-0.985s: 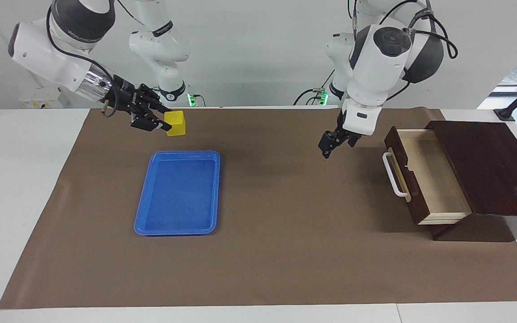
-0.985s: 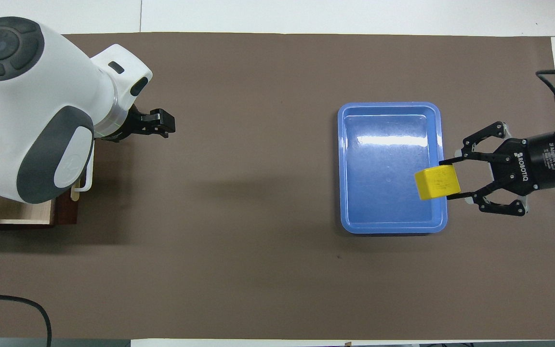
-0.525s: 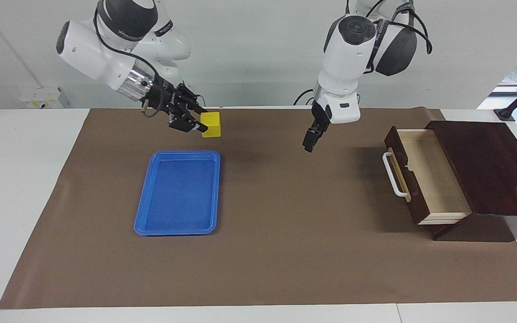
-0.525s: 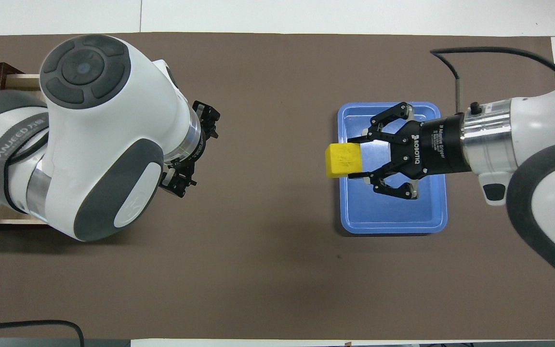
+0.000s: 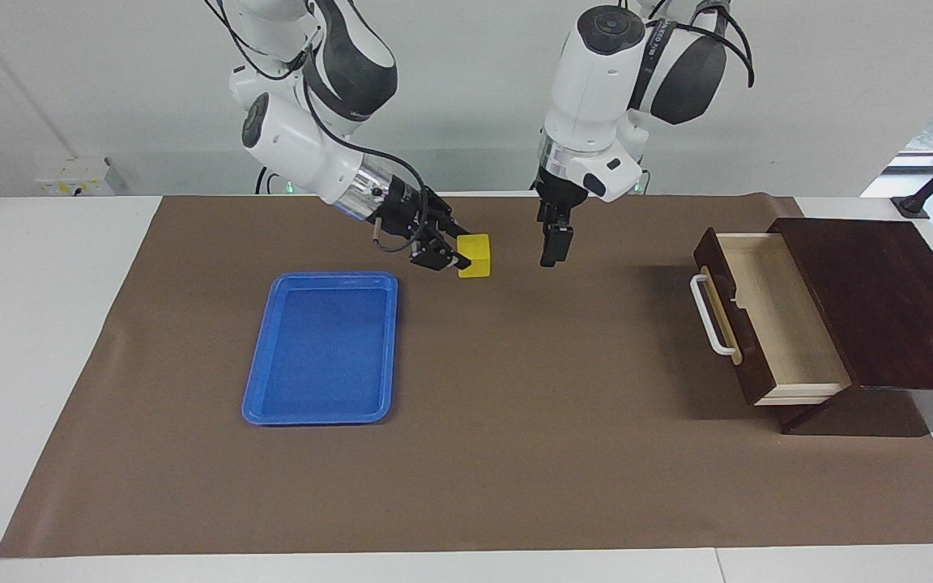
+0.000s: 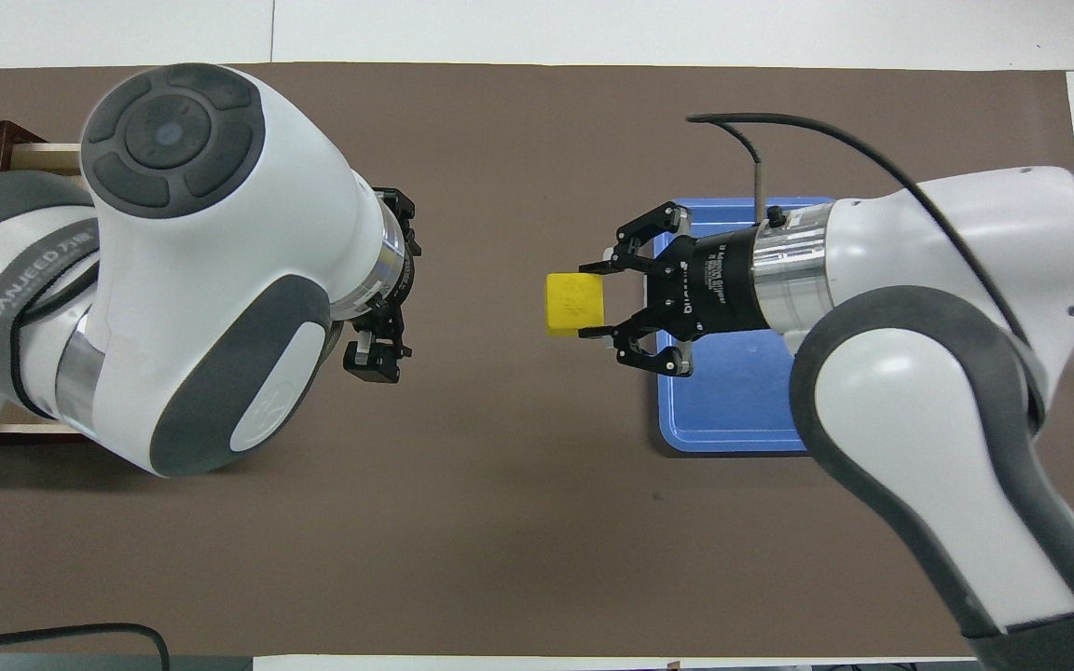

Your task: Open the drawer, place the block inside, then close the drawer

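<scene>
- The right gripper [image 5: 457, 257] clamps the yellow block [image 5: 475, 256] in the air over the brown mat [image 5: 515, 453], between the blue tray [image 5: 260, 380] and the drawer [image 5: 746, 308].
- The left gripper [image 5: 548, 253] hangs fingers-down over the mat, just beside the block, not touching it.
- The drawer stands pulled out of its dark wooden box [image 5: 879, 300], pale interior bare, white handle [image 5: 709, 317] toward the tray.

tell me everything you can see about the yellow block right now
The block is a small bright yellow cube with plain faces and faint marks on its top. It looks like solid plastic or painted wood. The right gripper holds it by two sides, above the brown mat, between the blue tray and the open drawer. Nothing else touches it.
</scene>
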Action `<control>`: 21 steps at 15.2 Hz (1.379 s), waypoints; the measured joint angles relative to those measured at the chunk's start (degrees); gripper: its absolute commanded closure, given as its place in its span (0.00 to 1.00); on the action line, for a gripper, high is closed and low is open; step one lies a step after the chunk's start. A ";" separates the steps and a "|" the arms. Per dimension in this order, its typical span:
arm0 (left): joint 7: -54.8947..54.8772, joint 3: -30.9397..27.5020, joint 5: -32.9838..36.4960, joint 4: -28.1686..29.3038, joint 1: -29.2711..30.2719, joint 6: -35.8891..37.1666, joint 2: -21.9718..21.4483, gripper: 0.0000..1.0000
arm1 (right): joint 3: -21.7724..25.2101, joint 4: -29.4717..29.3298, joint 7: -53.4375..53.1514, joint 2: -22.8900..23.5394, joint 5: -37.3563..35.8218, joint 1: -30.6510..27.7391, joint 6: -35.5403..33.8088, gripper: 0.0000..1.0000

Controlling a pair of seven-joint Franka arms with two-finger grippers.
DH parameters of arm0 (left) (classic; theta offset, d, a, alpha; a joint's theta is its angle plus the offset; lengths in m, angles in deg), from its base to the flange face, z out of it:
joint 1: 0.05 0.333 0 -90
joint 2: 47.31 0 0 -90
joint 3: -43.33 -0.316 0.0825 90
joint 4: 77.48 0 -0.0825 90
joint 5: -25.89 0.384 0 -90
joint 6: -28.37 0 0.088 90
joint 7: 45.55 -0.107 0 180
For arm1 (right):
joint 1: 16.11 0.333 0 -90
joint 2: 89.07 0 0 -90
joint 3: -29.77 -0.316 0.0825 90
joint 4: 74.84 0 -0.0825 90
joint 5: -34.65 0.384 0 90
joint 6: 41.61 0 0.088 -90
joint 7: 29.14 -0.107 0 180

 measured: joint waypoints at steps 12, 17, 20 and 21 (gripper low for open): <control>2.06 -0.09 3.12 -0.06 -2.70 -2.10 2.90 0.00 | 0.06 -1.39 -0.49 2.93 0.00 3.45 3.30 1.00; 2.25 -0.08 4.41 -0.12 -3.52 -2.12 3.99 0.00 | 0.06 -1.40 -0.50 2.95 0.00 3.45 3.30 1.00; 3.46 -0.10 4.48 -0.43 -4.33 -2.34 4.60 0.00 | 0.06 -1.40 -0.50 2.96 0.00 3.45 3.29 1.00; 3.76 -0.09 4.50 -0.61 -4.55 -2.44 4.87 0.00 | 0.06 -1.40 -0.50 2.96 0.00 3.45 3.29 1.00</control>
